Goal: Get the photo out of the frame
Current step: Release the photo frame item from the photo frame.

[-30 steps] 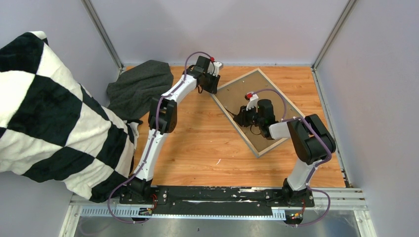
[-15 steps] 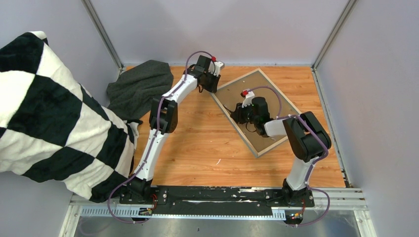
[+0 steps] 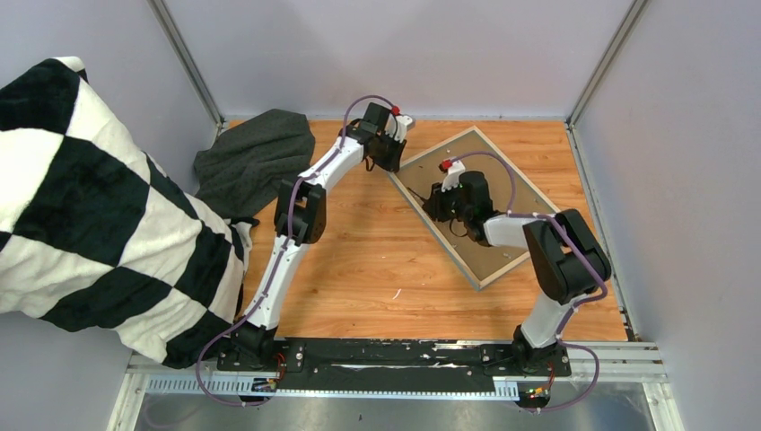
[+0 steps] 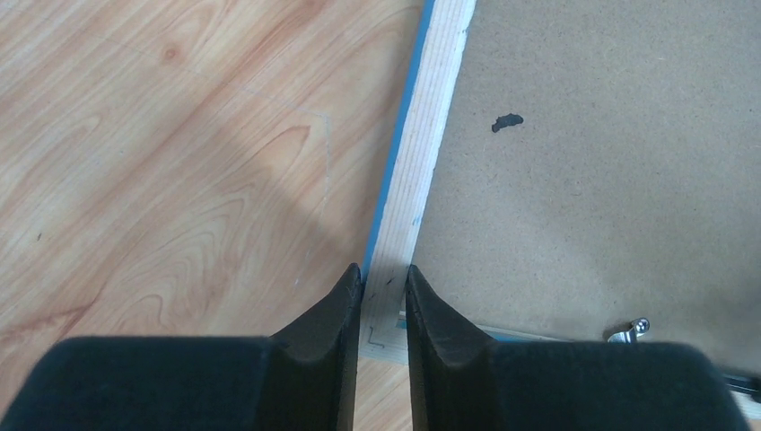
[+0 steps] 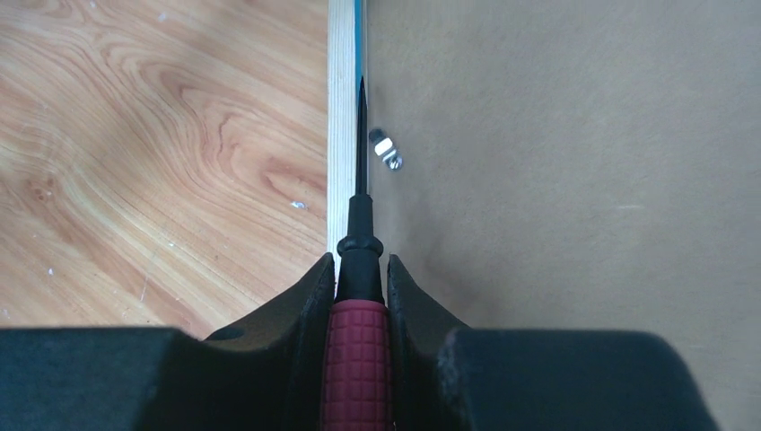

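Frame [image 3: 485, 142] lying face down and askew on the table [image 3: 359, 260], brown backing [image 3: 446, 154] uppermost. The photo is not visible in any view and is judged to sit under the backing, inside the frame.

Top view: the left gripper [image 3: 392, 160] stands at the frame's far-left corner. The right gripper [image 3: 438, 205] hangs over the backing, just inside the frame's left rail.

Left wrist view: the fingers [image 4: 345, 301] straddle the frame's pale wood rail near its corner, with a narrow gap between them. A strip of the blue front shows along the rail's outer side. Whether the jaws pinch the rail or only bracket it cannot be told.

Right wrist view: the jaws are clamped on a tool [image 5: 359, 269] with a red grip and a thin black shaft. Its tip lies along the seam between rail and backing, just beside a small metal clip [image 5: 387, 149].

Hazards, as judged:
- The tip may skid off the clip, because the shaft lies nearly flat, and scar the backing.
- The tip may dive into the seam and crease or pierce the photo beneath.
- The frame may slide or pivot under a sideways push if the corner hold is loose.
- The tool may twist in the jaws under load, since only the top of its grip is held.
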Motion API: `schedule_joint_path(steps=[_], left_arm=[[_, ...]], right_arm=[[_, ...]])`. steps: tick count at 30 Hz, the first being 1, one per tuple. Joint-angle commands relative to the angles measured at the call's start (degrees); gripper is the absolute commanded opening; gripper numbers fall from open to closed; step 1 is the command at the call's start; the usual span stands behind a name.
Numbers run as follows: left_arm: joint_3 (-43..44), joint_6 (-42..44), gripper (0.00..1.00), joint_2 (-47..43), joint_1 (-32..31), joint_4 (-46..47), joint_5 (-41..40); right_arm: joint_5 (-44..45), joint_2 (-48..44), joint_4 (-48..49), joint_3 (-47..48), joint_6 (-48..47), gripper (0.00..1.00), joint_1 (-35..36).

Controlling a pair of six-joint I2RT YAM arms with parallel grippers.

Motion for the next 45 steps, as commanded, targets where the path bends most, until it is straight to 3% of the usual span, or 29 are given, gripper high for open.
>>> schedule_joint_path(steps=[1,9,13,20,39,40,44,45], left_arm=[[-1.75,-0.94,0.0,4.85,-2.22,-8.98,0.93],[-2.05,-2.04,0.0,4.56,-2.21,-9.08,-2.73],[-2.66,-2.52,0.0,3.71,-1.76,-9.04,-4.85],[-2.98,-0.96,0.0,0.77,0.28,-8.95,-11.67],[-7.69,0.55,0.0,-6.32,3.35,-8.24,-20.6],[-8.06,0.55,0.06,-6.84,3.6,-7.93,-20.55],[-7.84,0.51,0.51,-9.24,4.36,-7.53,-19.04],[-7.75,0.8,0.58,-9.86,4.38,-7.48,-18.63]], right_arm=[[-0.44,-7.83,-4.28,0.59,-4.7,0.0,-3.16],[-15.97,-12.58,-20.44,4.67,-12.06,0.0,-17.31],[-18.32,-16.09,-25.11,1.49,-19.32,0.0,-21.24],[-21.11,-23.01,-27.55,-6.67,-22.68,0.0,-21.49],[-23.09,-29.53,-36.14,-8.39,-26.99,0.0,-21.41],[-23.37,-29.73,-36.68,-8.46,-27.23,0.0,-21.41],[-24.98,-29.75,-37.94,-8.65,-28.69,0.0,-21.41],[-25.3,-29.6,-38.34,-8.58,-29.07,0.0,-21.41]])
